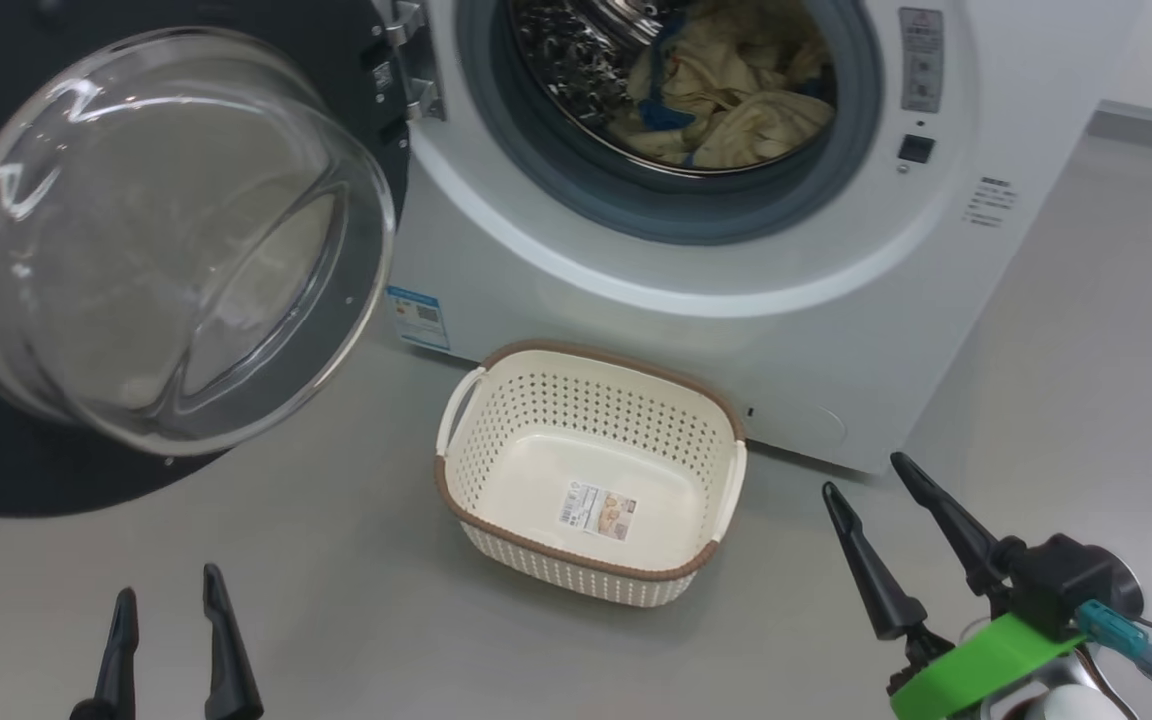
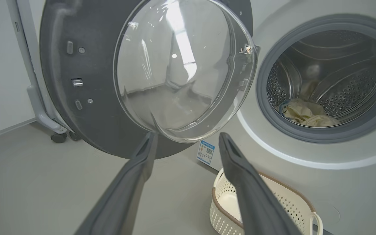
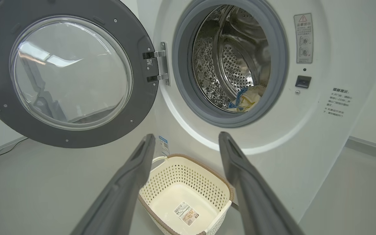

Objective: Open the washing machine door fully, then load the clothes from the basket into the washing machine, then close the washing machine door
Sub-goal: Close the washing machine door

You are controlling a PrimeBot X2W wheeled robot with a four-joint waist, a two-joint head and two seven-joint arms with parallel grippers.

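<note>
Found the washing machine door (image 1: 166, 240) standing fully open, off to the left of the mouth of the washing machine (image 1: 736, 330). Saw the clothes (image 1: 726, 90), cream-yellow with blue patches, heaped inside the perforated steel drum (image 1: 556, 50). Noted the basket (image 1: 576, 570) on the grey floor (image 1: 336, 600) just in front of the machine, holding nothing but a label (image 1: 598, 510) on its bottom. Saw the left gripper (image 1: 168, 590) spread wide and holding nothing, low beneath the door. Saw the right gripper (image 1: 866, 475) likewise spread wide and holding nothing, right of the basket and apart from it. Judged the opening and the loading done. Reckoned only the closing of the door left.
</note>
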